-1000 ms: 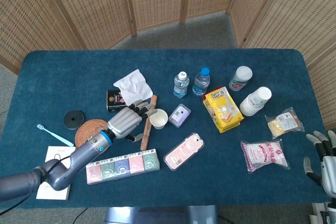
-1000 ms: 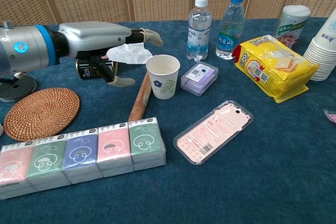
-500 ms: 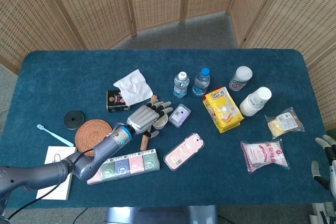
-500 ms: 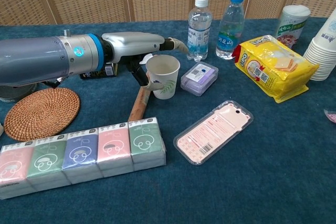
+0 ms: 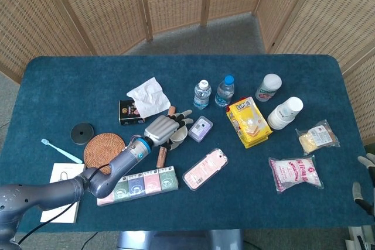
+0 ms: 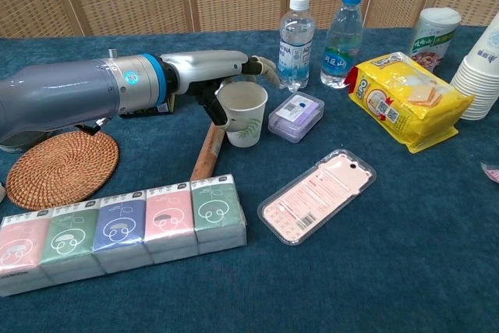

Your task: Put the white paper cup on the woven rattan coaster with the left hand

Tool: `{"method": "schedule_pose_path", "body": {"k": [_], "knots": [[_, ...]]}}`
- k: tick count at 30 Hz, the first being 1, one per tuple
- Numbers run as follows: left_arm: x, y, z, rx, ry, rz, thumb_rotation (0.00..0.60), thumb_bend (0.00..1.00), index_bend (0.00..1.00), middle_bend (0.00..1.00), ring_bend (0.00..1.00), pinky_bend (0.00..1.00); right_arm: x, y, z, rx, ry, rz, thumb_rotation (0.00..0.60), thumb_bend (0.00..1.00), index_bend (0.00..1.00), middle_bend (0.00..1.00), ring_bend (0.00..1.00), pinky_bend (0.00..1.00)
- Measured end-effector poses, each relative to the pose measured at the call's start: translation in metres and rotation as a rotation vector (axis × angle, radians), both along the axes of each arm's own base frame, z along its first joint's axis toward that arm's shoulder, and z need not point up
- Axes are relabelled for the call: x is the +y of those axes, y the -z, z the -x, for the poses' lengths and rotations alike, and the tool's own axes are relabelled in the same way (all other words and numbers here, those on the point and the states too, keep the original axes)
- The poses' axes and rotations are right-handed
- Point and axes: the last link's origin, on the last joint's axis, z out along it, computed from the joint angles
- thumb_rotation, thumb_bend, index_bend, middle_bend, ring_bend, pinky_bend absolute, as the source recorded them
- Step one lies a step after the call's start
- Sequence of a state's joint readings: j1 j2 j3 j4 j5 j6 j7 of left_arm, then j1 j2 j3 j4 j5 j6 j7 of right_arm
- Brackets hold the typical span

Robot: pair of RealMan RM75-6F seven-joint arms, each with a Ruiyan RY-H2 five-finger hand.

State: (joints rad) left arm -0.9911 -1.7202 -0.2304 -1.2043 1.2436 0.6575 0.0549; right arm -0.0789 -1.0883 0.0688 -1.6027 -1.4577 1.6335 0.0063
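Note:
The white paper cup [image 6: 245,115] with a leaf print stands upright on the blue cloth, partly covered by my hand [image 5: 170,127] in the head view. My left hand [image 6: 222,76] reaches in from the left and brackets the cup. Its thumb lies against the cup's near-left wall, and its fingers [image 6: 265,70] curve behind the rim with a small gap. The woven rattan coaster [image 6: 61,168] lies flat to the left, under my forearm [image 5: 104,149]. My right hand [image 5: 364,177] shows only at the lower right edge of the head view, fingers apart and holding nothing.
A wooden stick [image 6: 206,155] lies just left of the cup. A purple box [image 6: 296,115] sits to the cup's right, with two water bottles [image 6: 295,30] behind it. A row of tissue packs [image 6: 117,224] and a pink phone case [image 6: 316,195] lie nearer. A black tin [image 5: 127,111] sits behind the forearm.
My left hand has swung right from above the stick to the cup, and its thumb and fingers now bracket it. The cup has not moved. My right hand has shifted toward the frame's edge.

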Motion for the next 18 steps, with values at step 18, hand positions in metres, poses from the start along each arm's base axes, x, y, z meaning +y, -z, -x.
{"method": "schedule_pose_path", "body": {"k": [18], "knots": [[0.0054, -0.0017, -0.0012, -0.071, -0.011, -0.014, 0.6, 0.39, 0.42, 0.32, 0.47, 0.48, -0.0057, 0.005, 0.0051, -0.021, 0.008, -0.02, 0.6, 0.52, 0.23, 0.18, 0.0, 0.15]]}}
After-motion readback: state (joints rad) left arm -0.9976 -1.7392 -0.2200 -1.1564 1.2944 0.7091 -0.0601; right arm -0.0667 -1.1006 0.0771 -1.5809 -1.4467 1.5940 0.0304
